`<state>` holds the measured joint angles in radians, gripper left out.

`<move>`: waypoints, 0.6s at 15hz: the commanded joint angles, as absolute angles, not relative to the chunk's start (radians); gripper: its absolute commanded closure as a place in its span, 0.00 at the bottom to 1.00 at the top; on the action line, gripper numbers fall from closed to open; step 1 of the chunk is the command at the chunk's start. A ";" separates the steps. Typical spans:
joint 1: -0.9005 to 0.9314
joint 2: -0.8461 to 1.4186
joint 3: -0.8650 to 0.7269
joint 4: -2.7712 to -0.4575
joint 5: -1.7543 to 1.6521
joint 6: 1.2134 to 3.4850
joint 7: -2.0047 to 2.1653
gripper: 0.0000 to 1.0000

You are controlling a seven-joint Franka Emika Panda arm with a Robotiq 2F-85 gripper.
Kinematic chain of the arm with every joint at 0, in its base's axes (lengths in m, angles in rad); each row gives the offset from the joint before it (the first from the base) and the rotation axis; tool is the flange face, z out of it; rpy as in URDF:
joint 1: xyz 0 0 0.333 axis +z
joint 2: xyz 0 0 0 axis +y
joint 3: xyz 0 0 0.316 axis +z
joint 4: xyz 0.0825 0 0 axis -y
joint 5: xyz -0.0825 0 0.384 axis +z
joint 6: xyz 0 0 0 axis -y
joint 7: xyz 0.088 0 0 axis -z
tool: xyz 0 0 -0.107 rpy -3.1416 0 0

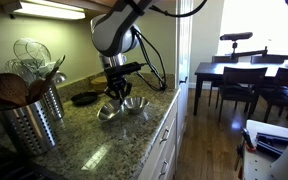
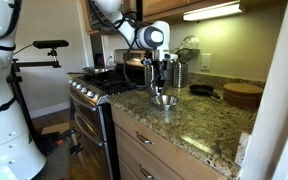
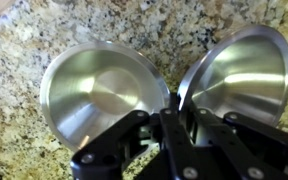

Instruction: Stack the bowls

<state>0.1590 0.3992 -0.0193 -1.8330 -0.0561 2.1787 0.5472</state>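
Your claw (image 3: pixel 174 105) is clamped on the rim of the tilted bowl (image 3: pixel 239 75), just beside the flat bowl (image 3: pixel 99 85) on the granite surface (image 3: pixel 14 130). Stacking is not done: 2 bowls sit side by side; nesting remains.

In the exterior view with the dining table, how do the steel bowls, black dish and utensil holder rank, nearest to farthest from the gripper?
1. Steel bowls, under the gripper.
2. Black dish, just left of them.
3. Utensil holder, near the camera.
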 commanded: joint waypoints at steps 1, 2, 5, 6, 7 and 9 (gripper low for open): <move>0.179 0.333 -0.034 -1.877 -0.093 2.157 0.597 0.92; 0.179 0.328 -0.034 -1.877 -0.098 2.155 0.600 0.92; 0.175 0.308 -0.035 -1.880 -0.110 2.151 0.615 0.92; 0.167 0.292 -0.036 -1.888 -0.101 2.154 0.614 0.92; 0.163 0.281 -0.039 -1.894 -0.100 2.155 0.619 0.92; 0.156 0.250 -0.050 -1.914 -0.106 2.158 0.640 0.93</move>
